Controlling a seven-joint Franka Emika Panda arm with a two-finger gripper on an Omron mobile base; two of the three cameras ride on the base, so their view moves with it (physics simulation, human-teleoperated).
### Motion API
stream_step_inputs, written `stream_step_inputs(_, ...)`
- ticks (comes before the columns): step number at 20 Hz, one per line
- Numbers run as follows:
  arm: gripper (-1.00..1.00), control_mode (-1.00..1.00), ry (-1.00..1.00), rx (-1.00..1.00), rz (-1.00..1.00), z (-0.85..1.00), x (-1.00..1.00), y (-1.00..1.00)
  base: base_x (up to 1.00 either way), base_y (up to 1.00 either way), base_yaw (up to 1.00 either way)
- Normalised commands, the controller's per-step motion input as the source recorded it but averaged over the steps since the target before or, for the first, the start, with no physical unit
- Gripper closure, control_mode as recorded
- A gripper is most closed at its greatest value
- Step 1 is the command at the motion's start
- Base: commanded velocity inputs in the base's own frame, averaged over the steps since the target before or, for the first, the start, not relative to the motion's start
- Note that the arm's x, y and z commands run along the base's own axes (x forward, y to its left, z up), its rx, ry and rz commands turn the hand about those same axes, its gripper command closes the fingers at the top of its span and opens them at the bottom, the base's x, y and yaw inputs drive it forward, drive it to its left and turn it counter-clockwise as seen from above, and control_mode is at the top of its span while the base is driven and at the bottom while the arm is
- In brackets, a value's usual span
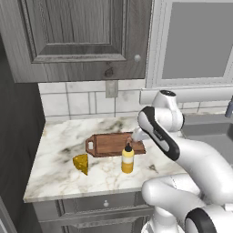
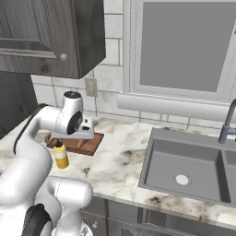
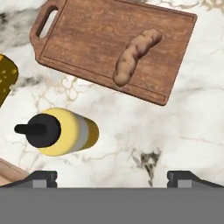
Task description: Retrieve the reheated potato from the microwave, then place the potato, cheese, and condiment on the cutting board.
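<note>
We see a glossy white robot arm (image 1: 191, 159) built of rounded, bulbous segments, with dark black bands at its joints. Its two small dark grey finger tips (image 3: 41, 177) are blocky and flat-topped.

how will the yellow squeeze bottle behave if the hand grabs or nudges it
The condiment bottle stands upright on the counter, tall and narrow, so a sideways nudge would probably tip it. Its body looks round, so once down it may roll. A low grip on the body seems safest.
</note>
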Motion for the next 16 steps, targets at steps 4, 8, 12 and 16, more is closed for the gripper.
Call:
stream_step_inputs(4,-1.0,-1.0,0.0,0.0,0.02,0.16,-0.25,0.28,0.0,0.0,0.0)
stream_step_inputs(8,-1.0,-1.0,0.0,0.0,0.0,0.23,-0.17,0.24,0.0,0.0,0.0)
stream_step_inputs(12,-1.0,-1.0,0.0,0.0,0.0,0.11,-0.16,0.24,0.0,0.0,0.0)
stream_step_inputs(16,-1.0,-1.0,0.0,0.0,0.0,0.01,-0.11,0.29,0.0,0.0,0.0)
